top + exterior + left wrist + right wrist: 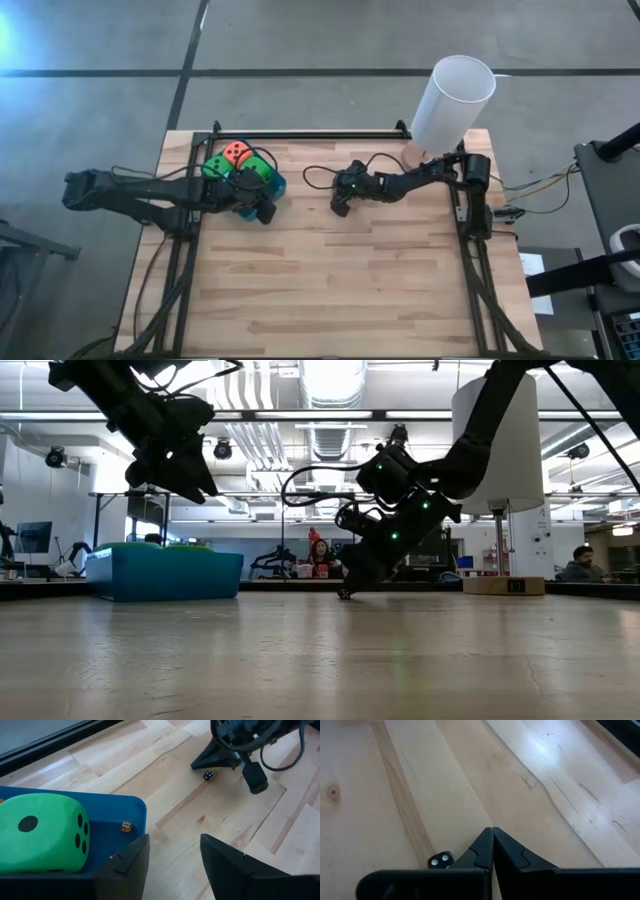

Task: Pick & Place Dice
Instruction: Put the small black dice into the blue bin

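Wooden worktop [350,290], bare around the middle. Right gripper [492,832] pressed together, tips down just beside a tiny dark die [440,861], not pinching it. Could knock or flick it away on reopening. Left gripper [172,855] spread, empty, over blue tray [137,807] near far left corner. Inside: green dice [214,166], orange-red die [237,152], tiny orange die [126,826].

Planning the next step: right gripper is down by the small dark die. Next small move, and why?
Probably open the right gripper and shift it sideways over the dark die. It is shut, with its tips low at the table, and the die lies beside them, not between them, so nothing is gripped. The left gripper hangs open and empty at the tray edge.
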Motion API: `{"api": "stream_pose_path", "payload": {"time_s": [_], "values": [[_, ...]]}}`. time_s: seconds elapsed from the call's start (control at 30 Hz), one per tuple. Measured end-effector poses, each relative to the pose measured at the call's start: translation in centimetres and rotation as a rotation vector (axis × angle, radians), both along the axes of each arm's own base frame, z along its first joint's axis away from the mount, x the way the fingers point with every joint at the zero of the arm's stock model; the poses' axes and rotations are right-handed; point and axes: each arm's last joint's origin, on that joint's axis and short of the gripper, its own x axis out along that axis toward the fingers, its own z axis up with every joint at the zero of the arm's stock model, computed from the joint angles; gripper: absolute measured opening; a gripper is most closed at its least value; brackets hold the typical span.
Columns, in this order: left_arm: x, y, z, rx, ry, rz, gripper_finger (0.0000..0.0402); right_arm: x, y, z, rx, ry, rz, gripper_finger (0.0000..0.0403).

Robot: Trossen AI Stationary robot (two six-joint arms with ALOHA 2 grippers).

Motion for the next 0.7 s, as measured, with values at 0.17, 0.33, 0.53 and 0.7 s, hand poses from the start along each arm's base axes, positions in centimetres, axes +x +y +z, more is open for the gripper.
{"api": "stream_pose_path", "payload": {"time_s": [0.17,0.33,0.53,0.7], "values": [[0.0,0.0,0.0,0.000,0.000,0.000,0.0190,0.3,1.7,0.1,0.016,-0.005,0.035,0.0008],[0.0,0.0,0.0,0.000,0.000,0.000,0.0196,0.6,3.2,0.1,0.034,-0.012,0.064,0.0008],[0.0,0.0,0.0,0.000,0.000,0.000,0.0201,0.9,4.7,0.1,0.044,-0.020,0.103,0.0008],[0.0,0.0,0.0,0.000,-0.001,0.001,0.0201,1.3,5.9,0.4,0.048,-0.028,0.140,0.0008]]}}
